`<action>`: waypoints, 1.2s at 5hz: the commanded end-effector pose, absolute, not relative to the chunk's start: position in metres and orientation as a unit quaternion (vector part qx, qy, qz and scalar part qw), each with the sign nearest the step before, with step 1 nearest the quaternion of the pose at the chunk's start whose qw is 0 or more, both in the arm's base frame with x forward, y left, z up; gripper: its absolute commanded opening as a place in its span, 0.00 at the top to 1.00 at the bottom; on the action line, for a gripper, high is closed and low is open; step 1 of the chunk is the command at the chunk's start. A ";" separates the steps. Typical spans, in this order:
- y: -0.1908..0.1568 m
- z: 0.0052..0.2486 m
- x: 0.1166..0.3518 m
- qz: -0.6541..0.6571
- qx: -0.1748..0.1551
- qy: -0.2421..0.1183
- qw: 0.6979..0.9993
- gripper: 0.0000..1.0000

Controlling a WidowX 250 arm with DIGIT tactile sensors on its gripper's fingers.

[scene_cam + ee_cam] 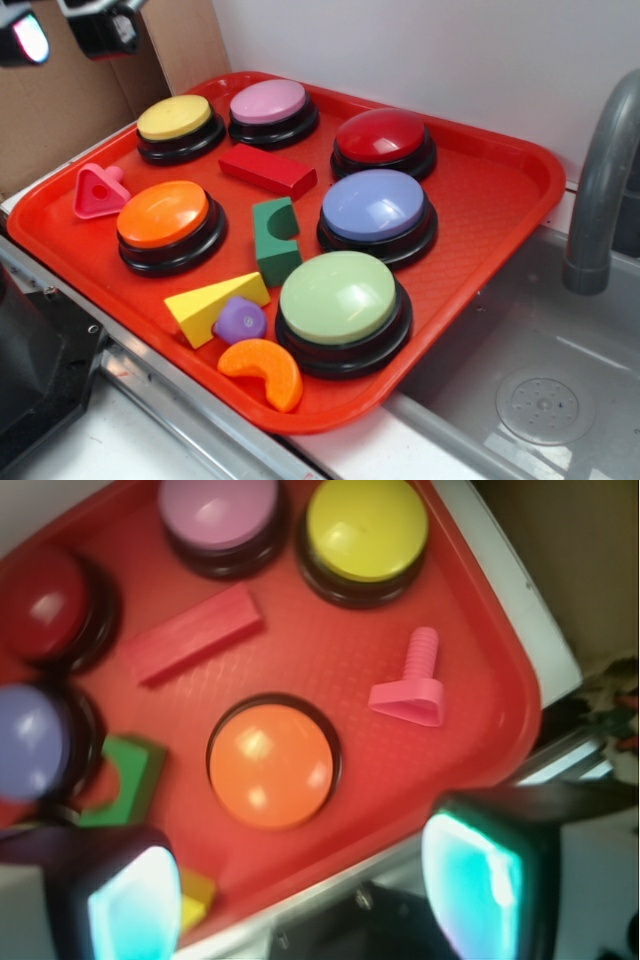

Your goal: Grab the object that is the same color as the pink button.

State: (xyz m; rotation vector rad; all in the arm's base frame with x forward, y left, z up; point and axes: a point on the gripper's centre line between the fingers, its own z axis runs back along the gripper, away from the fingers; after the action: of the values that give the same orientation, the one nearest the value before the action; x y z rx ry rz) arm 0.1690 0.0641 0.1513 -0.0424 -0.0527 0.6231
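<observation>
The small pink triangle (98,190) with a knob lies at the tray's left edge, next to the orange button; in the wrist view it (412,692) lies right of the orange dome. The pink button (269,103) stands at the back of the tray and shows in the wrist view (218,512) at the top. My gripper (305,890) is open and empty, its jaws wide apart, high above the tray's near-left edge. In the exterior view only its fingers (25,38) show at the top left, well above the triangle.
On the red tray (490,200) stand yellow (178,120), red (382,138), lavender-blue (374,206), orange (163,216) and green (338,298) buttons. A red block (268,171), green block (276,238), yellow wedge (212,305), purple piece (241,320) and orange crescent (265,370) lie among them. A grey faucet (600,180) and sink are at the right.
</observation>
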 end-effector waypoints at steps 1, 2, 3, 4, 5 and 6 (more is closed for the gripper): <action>0.114 0.095 0.173 0.412 0.040 -0.051 0.909 0.00; 0.123 0.075 0.173 0.454 0.054 -0.070 0.886 0.00; 0.137 0.064 0.172 0.472 0.055 -0.068 0.877 0.00; 0.145 0.051 0.171 0.477 0.053 -0.060 0.875 0.00; 0.146 0.041 0.171 0.484 0.043 -0.060 0.872 0.00; 0.147 0.034 0.169 0.468 0.049 -0.035 0.882 0.00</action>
State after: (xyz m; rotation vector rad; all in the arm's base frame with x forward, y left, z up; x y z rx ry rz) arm 0.1742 0.1355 0.0242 0.0916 -0.0345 0.9560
